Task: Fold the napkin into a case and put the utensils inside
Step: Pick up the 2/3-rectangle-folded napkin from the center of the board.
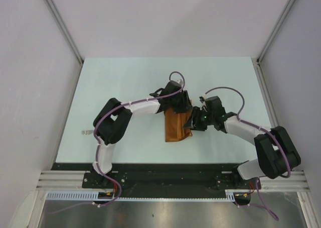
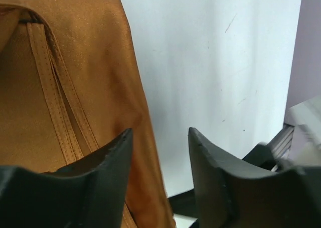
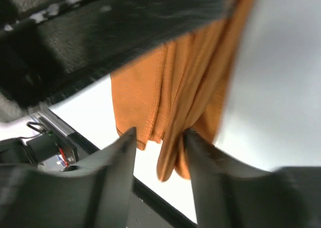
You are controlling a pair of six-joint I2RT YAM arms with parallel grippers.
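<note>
- Left end effector (image 2: 160, 132): fingers parted, nothing between them, one finger above the napkin (image 2: 75, 67) edge.
- Right end effector (image 3: 159, 132): fingers parted (this view is blurred), a napkin fold showing in the gap.
- The napkin, folded into a narrow rust-orange strip, lies mid-surface (image 1: 125, 87), beneath both.
</note>
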